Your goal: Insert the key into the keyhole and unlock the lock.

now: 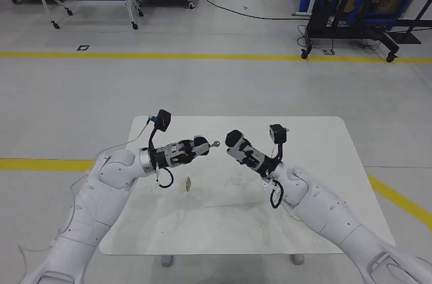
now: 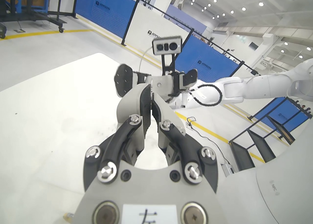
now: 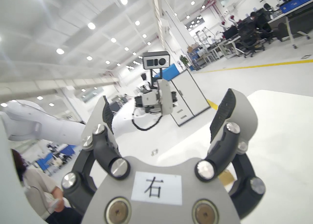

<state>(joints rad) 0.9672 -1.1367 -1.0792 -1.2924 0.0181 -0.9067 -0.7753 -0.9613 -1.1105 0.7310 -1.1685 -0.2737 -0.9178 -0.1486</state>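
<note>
**Metal key pinched in the left gripper, lock lying apart on the table**

Near the middle of the top view, the left gripper (image 1: 206,145) has its fingers pressed together on a small key (image 1: 214,144). The key's round head sticks out past the fingertips towards the right of the frame. In the left wrist view, the same gripper (image 2: 152,93) has its ribbed black pads (image 2: 146,105) squeezed against each other, with almost no gap between them.

Just right of the key's head in the top view, close but not touching, is the right gripper (image 1: 231,139), which faces the left one. Its fingers are spread wide and hold nothing. The right wrist view shows this gripper (image 3: 166,110) with a broad gap between its two pads.

Both grippers are held above the white table (image 1: 308,156), in its upper middle part. The lock (image 1: 189,184), a small brass-toned piece, lies on the tabletop below and a little left of the left gripper, apart from both. Beyond the table, a yellow line (image 1: 201,55) crosses the grey floor along the upper part of the top view.
</note>
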